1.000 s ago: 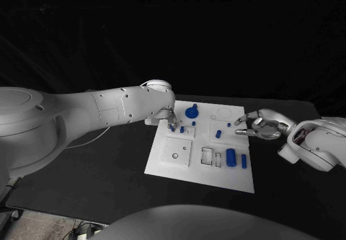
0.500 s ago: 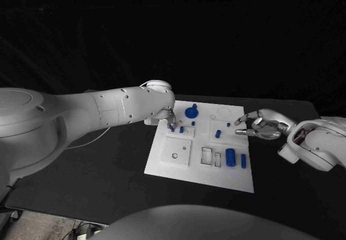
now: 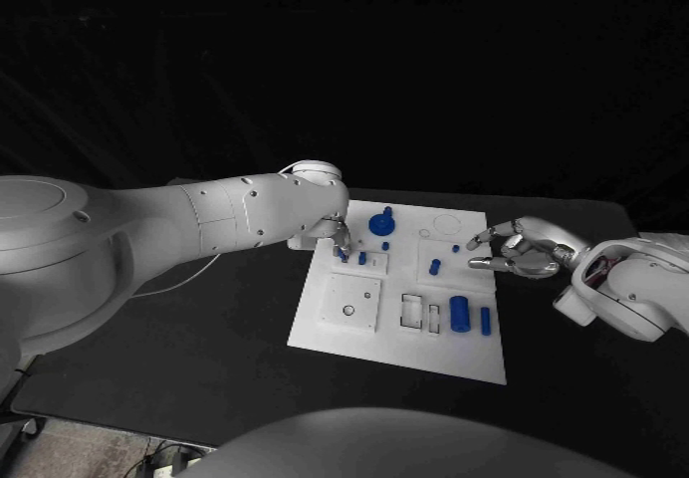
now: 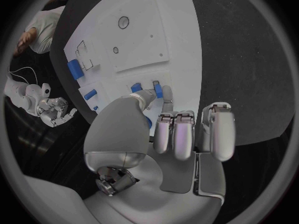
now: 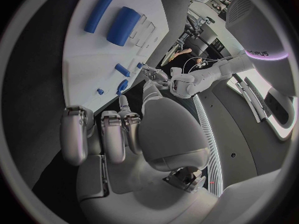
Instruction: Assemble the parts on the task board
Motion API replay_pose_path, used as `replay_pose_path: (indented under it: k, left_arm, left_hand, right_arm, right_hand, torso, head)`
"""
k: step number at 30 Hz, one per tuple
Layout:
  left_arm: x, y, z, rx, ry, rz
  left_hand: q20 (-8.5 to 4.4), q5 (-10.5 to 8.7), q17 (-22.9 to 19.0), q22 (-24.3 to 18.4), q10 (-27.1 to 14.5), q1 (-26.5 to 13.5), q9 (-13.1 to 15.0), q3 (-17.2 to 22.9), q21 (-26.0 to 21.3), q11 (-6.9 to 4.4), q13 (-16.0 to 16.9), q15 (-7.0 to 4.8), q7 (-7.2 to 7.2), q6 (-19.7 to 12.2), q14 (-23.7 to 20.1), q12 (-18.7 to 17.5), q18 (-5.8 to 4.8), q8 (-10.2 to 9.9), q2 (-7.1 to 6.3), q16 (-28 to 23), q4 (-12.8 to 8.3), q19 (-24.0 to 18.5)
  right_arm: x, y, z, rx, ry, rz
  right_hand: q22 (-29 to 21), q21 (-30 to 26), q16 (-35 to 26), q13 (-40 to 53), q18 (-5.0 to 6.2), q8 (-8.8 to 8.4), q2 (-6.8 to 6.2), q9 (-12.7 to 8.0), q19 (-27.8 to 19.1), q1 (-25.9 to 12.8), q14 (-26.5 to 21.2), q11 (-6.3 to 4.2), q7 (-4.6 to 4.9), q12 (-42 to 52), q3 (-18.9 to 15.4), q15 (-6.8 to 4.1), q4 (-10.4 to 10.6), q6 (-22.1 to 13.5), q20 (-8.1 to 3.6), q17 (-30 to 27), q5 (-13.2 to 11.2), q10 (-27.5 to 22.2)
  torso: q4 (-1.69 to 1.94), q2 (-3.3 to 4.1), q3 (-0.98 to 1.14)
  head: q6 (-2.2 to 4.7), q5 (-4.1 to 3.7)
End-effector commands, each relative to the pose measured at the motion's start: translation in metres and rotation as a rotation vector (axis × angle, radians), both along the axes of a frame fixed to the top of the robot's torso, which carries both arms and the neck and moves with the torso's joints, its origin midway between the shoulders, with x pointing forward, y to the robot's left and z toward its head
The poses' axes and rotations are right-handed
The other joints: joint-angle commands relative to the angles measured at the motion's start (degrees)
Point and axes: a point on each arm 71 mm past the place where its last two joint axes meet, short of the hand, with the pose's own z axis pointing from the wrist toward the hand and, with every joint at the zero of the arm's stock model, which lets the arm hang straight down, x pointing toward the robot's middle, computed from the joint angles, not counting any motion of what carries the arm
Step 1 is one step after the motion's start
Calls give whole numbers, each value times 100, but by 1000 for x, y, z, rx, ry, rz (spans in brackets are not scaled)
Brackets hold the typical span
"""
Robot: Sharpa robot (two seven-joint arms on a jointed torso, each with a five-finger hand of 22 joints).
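Left hand (image 3: 334,235): fingers seemingly pinching a small blue peg (image 4: 158,89), at the task board (image 3: 344,334)'s 10 o'clock.
Right hand (image 3: 520,250): hovering, fingers apart, empty.
Handling: peg looking light, rigid, smooth; best pinched mid-shaft.

Setting: robotics laboratory. Evidence: black table (image 3: 215,358) against black surroundings; white task board (image 3: 402,299) with machined recesses and small blue parts (image 3: 460,312), a test fixture; right wrist view shows bright room with cables and white equipment (image 5: 249,92) beyond the table's far side.
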Motion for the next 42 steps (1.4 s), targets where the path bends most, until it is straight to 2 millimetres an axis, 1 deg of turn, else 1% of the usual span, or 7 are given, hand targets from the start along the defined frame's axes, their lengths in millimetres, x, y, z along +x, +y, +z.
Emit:
replay_pose_path:
  k: [1, 9, 15, 20, 28, 33, 42]
  left_arm:
    - [-3, -1, -5, -12, 13, -12]
    - [-2, 1, 0, -25, 10, -6]
    - [-1, 1, 12, -12, 13, -9]
    - [0, -1, 19, 40, 15, -31]
    - [-2, -5, 21, 85, 24, -53]
    - [-2, -8, 21, 90, 23, -55]
    - [-4, -10, 15, 101, 28, -53]
  left_hand:
    - [-32, -23, 1507, 1157, 596, 14, 7, 17, -17, -50, 1497, -41, -12, 33, 602, 18, 54, -29, 12, 14, -41, 84]
    - [-38, -13, 1507, 1162, 596, 19, 22, 42, -12, -61, 1497, -51, -27, 98, 602, 18, 51, -9, -4, 14, -78, 93]
    - [-44, -11, 1507, 1166, 596, 6, 33, 58, -9, -71, 1497, -58, -39, 155, 602, 18, 50, 9, -9, 14, -87, 99]
    - [-45, -10, 1507, 1165, 596, -2, 32, 60, -12, -72, 1497, -60, -38, 159, 602, 18, 51, 8, -9, 14, -85, 97]
    - [-51, -11, 1507, 1151, 596, -55, 21, 71, -41, -71, 1497, -64, -26, 132, 602, 18, 58, -30, 3, 14, -59, 78]
    - [-51, -10, 1507, 1150, 596, -60, 20, 73, -43, -71, 1497, -64, -25, 129, 602, 18, 59, -34, 5, 14, -57, 77]
    - [-53, 9, 1507, 1142, 596, -75, 15, 85, -61, -70, 1497, -65, -23, 120, 602, 18, 63, -51, 22, 14, -55, 66]
  right_arm:
    - [-1, 1, -1, 0, 8, 12]
    - [-1, 0, -1, 0, 7, 10]
    - [0, 0, -1, -2, 8, 8]
    - [0, 0, -1, -3, 9, 8]
    - [1, 2, -2, -3, 10, 11]
    - [1, 3, -2, -3, 10, 12]
    - [1, 3, -2, -3, 10, 12]
  right_hand:
    - [1165, -24, 20, 1497, 87, -38, 52, -5, -30, 16, 597, 44, -7, -7, -18, 52, -6, 29, -10, 1510, 24, 597]
    - [1165, -24, 20, 1497, 87, -38, 52, -5, -30, 16, 597, 44, -7, -7, -18, 52, -6, 29, -10, 1510, 24, 597]
    - [1165, -24, 20, 1497, 87, -38, 52, -5, -30, 16, 597, 44, -7, -7, -18, 52, -6, 29, -10, 1510, 24, 597]
    - [1165, -24, 20, 1497, 87, -38, 52, -5, -30, 16, 597, 44, -7, -7, -18, 52, -6, 29, -10, 1510, 24, 597]
    - [1165, -24, 20, 1497, 87, -38, 52, -5, -30, 16, 597, 44, -7, -7, -18, 52, -6, 29, -10, 1510, 24, 597]
    - [1165, -24, 20, 1497, 87, -38, 52, -5, -30, 16, 597, 44, -7, -7, -18, 52, -6, 29, -10, 1510, 24, 597]
    - [1160, -39, 20, 1497, 91, -38, 58, -11, -43, 21, 597, 45, -6, -7, -22, 52, -11, 33, -9, 1510, 26, 597]
  torso:
    - [-1, -1, 0]
    - [-5, -1, 2]
    - [-3, -2, 4]
    - [-3, -5, 6]
    - [2, -6, 5]
    - [-4, 0, 3]
    - [-5, 6, 1]
  head:
    - [0, 3]
    - [0, -17]
    - [0, -15]
    - [0, 3]
    - [0, -16]
    - [0, -5]
    - [0, -12]
